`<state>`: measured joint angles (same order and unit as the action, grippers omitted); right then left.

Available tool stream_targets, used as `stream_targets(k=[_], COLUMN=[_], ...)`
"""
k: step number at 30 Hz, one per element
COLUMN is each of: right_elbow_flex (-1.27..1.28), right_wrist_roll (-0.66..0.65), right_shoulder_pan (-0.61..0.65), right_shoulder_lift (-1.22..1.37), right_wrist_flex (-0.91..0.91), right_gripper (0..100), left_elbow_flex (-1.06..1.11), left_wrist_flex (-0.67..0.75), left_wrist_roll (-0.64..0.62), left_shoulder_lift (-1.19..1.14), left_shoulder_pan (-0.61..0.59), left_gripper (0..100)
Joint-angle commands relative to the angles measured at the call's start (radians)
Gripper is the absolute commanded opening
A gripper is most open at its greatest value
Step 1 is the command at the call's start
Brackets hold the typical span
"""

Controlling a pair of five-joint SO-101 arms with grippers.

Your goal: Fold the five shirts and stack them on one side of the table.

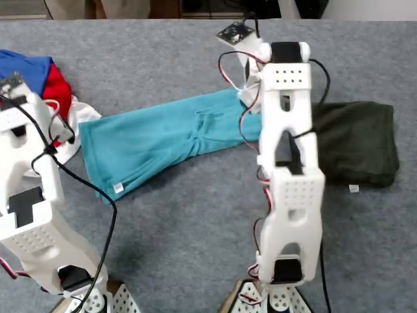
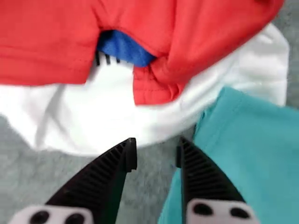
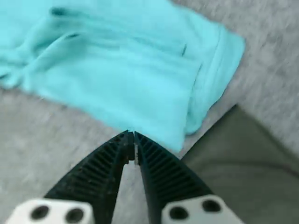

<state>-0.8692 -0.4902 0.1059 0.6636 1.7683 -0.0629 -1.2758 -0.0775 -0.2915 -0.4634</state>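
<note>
A teal shirt (image 1: 163,140) lies in a long strip across the middle of the table. To its right rests a folded dark green shirt (image 1: 355,143). Red (image 1: 57,88), blue (image 1: 23,68) and white (image 1: 81,117) shirts are heaped at the left edge. My left gripper (image 2: 155,151) hangs open just above the table, at the hem of the white shirt (image 2: 107,116) and beside the teal shirt (image 2: 243,154). The red shirt (image 2: 56,37) lies beyond it. My right gripper (image 3: 131,138) is shut, with its tips at the near edge of the teal shirt (image 3: 126,79), close to the dark green shirt (image 3: 243,158).
Grey carpet-like cloth (image 1: 182,241) covers the table, with bare room in front of the teal shirt between the two arm bases. The right arm (image 1: 290,163) stretches over the gap between the teal and dark green shirts. The left arm (image 1: 26,169) stands by the heap.
</note>
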Motion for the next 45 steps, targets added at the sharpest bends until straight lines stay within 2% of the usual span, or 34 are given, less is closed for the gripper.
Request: stream_targets(k=[1, 4, 9, 15, 19, 23, 30, 35, 45], right_elbow_flex=[0.249, 0.377, 0.461, 0.596, 0.779, 0.891, 0.980, 0.983, 0.997], right_wrist_roll=[0.009, 0.014, 0.083, 0.115, 0.169, 0.192, 0.192, 0.195, 0.192], right_shoulder_pan=[-0.018, -0.051, -0.111, -0.119, -0.116, -0.122, -0.124, -0.139, -0.156], right_shoulder_lift=[-0.243, -0.312, -0.318, -0.318, -0.317, -0.338, -0.357, -0.354, -0.352], right_wrist_flex=[0.014, -0.035, -0.273, -0.615, -0.839, -0.997, -1.137, -1.149, -1.178], right_gripper=[0.4, 0.4, 0.4, 0.4, 0.4, 0.4, 0.5, 0.5, 0.5], left_elbow_flex=[-0.224, -0.295, -0.233, -0.130, -0.061, 0.000, 0.078, 0.140, 0.146], left_wrist_flex=[-0.290, -0.465, -0.483, -0.417, -0.356, -0.281, -0.161, -0.057, -0.049], left_wrist_roll=[-0.003, -0.006, -0.029, -0.029, -0.034, -0.052, -0.121, -0.121, -0.158], left_shoulder_lift=[0.015, 0.007, 0.002, 0.012, 0.005, 0.012, 0.004, 0.002, 0.002], left_shoulder_pan=[0.015, 0.051, 0.063, 0.072, 0.072, 0.074, 0.133, 0.155, 0.138], left_gripper=[18, 18, 18, 18, 27, 27, 26, 26, 26])
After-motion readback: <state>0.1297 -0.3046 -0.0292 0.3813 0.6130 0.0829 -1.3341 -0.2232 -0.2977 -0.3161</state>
